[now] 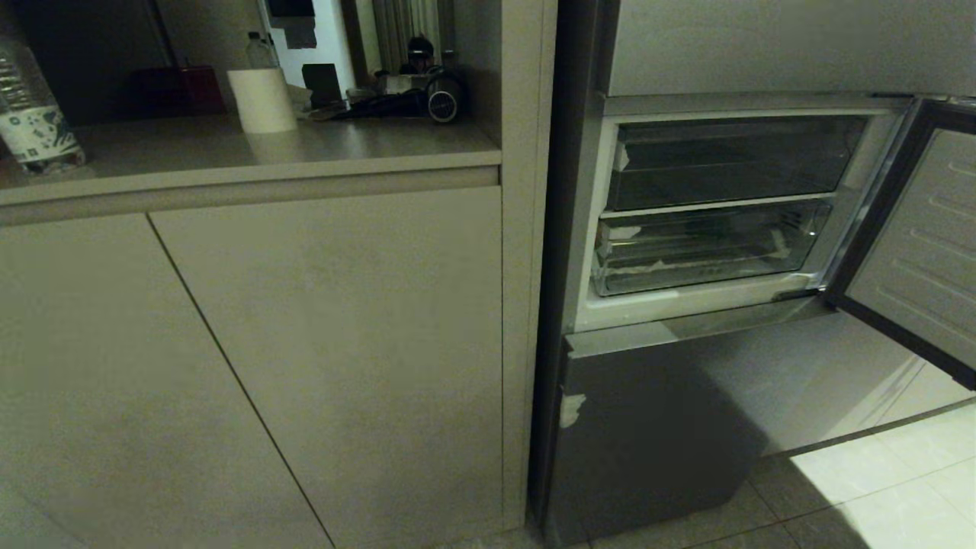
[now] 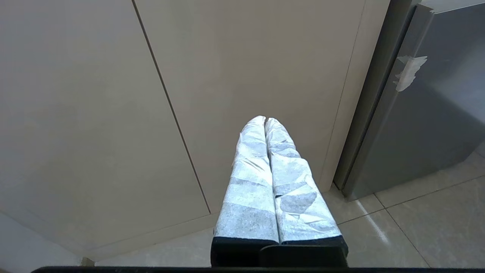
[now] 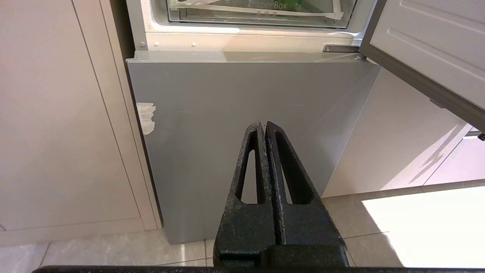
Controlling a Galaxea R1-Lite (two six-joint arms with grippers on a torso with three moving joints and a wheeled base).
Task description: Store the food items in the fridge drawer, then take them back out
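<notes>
- The fridge door (image 1: 915, 252) stands swung open, and 2 drawers sit pushed in behind it: a darker, smoky upper drawer (image 1: 732, 164) and below it the clear fridge drawer (image 1: 705, 248) with white tape scraps on its front.
- The head view shows no food items in the clear drawer, on the desk (image 1: 252, 156) or on the floor (image 1: 877, 488); a green patch behind the drawer front in the right wrist view cannot be identified.
- Judged from this, either nothing is stored yet or everything is back out; the pictures cannot settle which.
- The left gripper (image 2: 266, 120), jaws together and empty, hangs before the cabinet doors (image 2: 235, 76).
- The right gripper (image 3: 264, 124), jaws together and empty, hangs before the lower fridge door (image 3: 246, 106).
- A water bottle (image 1: 34, 114) and a paper roll (image 1: 261, 99) stand on the desk.
</notes>
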